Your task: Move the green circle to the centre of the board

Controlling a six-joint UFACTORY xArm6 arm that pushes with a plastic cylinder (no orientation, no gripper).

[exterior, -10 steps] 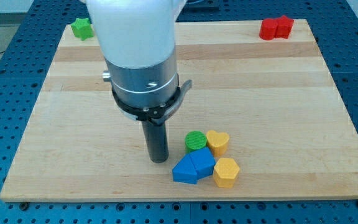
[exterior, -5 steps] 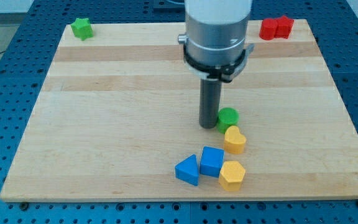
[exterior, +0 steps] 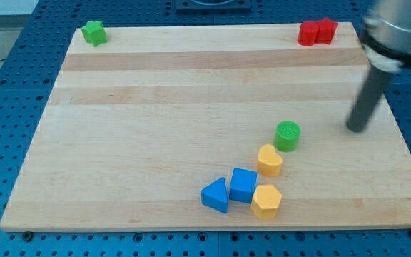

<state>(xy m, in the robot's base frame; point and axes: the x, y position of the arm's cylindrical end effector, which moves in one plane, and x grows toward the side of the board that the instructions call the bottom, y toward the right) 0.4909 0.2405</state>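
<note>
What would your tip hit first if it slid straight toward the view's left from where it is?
Probably the green circle: my tip sits to its right, apart from it, with bare board between. Depth makes alignment uncertain.

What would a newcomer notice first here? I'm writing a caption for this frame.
Probably the dark rod at the view's right, my tip resting on the board well clear of the green circle. Next, the cluster near the view's bottom: a yellow heart, a blue cube, a blue triangle and a yellow hexagon.
</note>
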